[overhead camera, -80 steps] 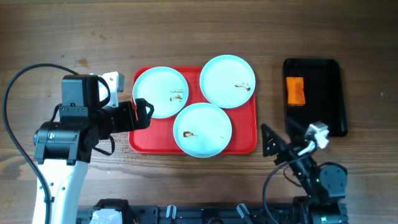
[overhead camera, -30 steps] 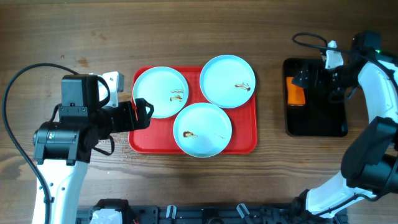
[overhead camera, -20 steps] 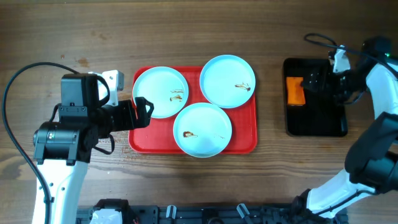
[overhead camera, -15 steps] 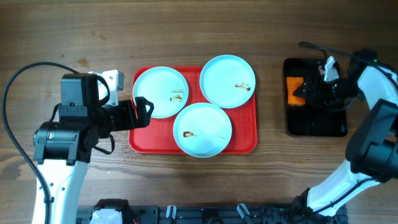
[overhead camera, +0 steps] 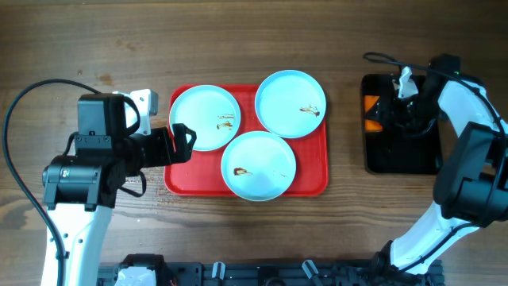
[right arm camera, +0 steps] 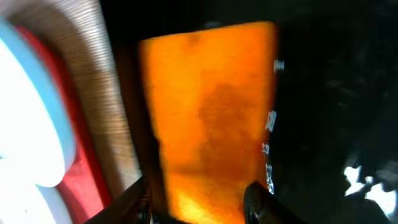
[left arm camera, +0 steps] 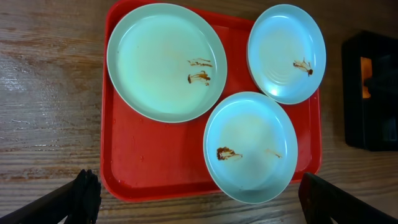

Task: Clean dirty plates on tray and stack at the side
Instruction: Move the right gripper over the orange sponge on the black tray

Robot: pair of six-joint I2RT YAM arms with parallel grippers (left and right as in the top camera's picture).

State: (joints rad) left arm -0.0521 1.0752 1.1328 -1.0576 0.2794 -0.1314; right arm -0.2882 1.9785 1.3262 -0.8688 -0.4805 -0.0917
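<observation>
Three pale plates lie on the red tray (overhead camera: 178,183): one at back left (overhead camera: 205,117), one at back right (overhead camera: 290,104), one in front (overhead camera: 259,165). Each carries small brown smears. My left gripper (overhead camera: 184,143) hovers at the tray's left edge, wide open and holding nothing; in its wrist view (left arm camera: 199,193) all three plates show below it. My right gripper (overhead camera: 381,115) is down in the black tray (overhead camera: 397,159), its fingers part open just over an orange sponge (right arm camera: 211,106), seen close in the right wrist view (right arm camera: 199,202).
The black tray stands to the right of the red one, with a strip of wooden table between them. A cable loops over the table at far left (overhead camera: 24,103). The right arm arches over the table's right edge (overhead camera: 468,183).
The right arm has swung up from the front of the table to the black tray, and its jaws have partly closed over the orange sponge. The left arm and the plates have stayed put.
</observation>
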